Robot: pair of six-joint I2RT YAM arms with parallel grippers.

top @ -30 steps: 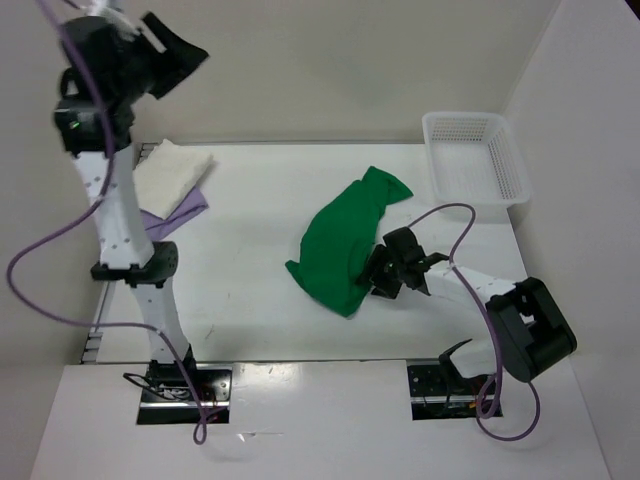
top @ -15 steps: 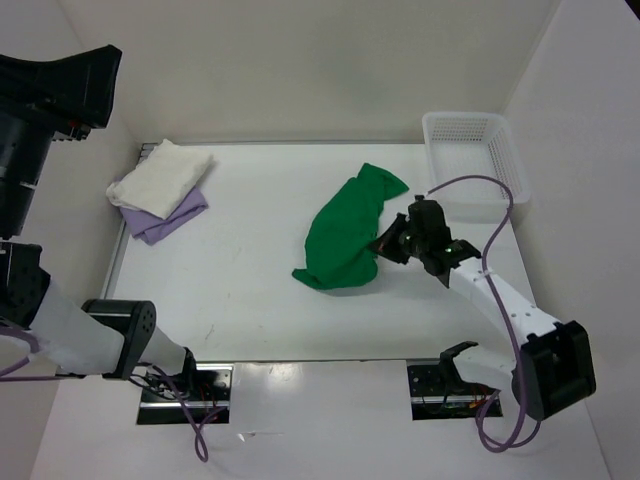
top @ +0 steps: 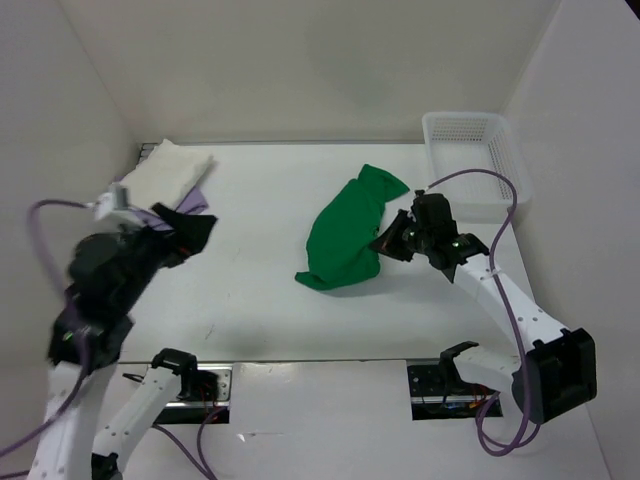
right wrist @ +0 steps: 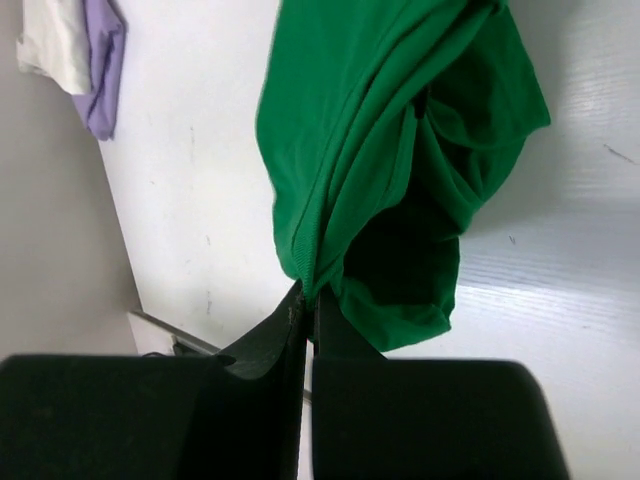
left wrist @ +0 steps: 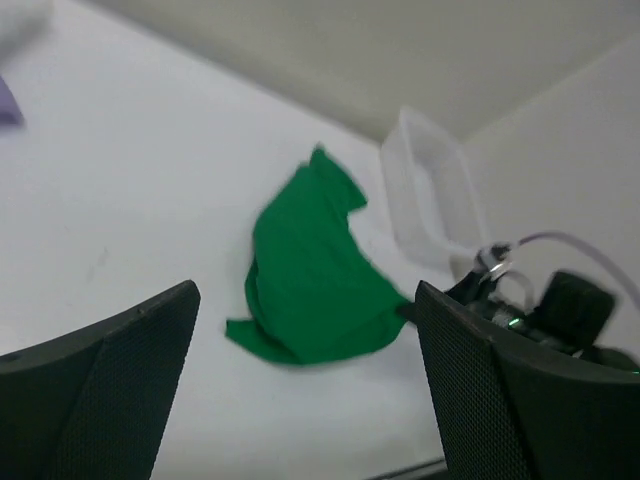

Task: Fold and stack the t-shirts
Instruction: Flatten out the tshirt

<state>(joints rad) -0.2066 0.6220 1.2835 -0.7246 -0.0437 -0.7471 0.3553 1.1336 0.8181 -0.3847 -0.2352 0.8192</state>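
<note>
The bright green t-shirt (top: 343,237) lies crumpled at the table's middle. My right gripper (top: 387,243) is shut on its right edge; the right wrist view shows the hem pinched between the closed fingertips (right wrist: 308,300), with the rest of the green t-shirt (right wrist: 380,150) hanging bunched beyond. A folded cream t-shirt (top: 165,170) rests on the lavender t-shirt (top: 203,198) at the back left corner. My left gripper (top: 185,232) hovers high over the table's left side, open and empty. In its wrist view the left gripper (left wrist: 310,400) looks across at the green t-shirt (left wrist: 312,270).
A white mesh basket (top: 475,160) stands at the back right corner, close behind the right arm, and the basket (left wrist: 425,190) also shows in the left wrist view. The right arm's purple cable (top: 470,180) loops in front of it. Walls close the back and both sides.
My right gripper shut on the green t-shirt's edge and lifted it. The left arm swung down from near the camera to the left side, its jaws widening.
</note>
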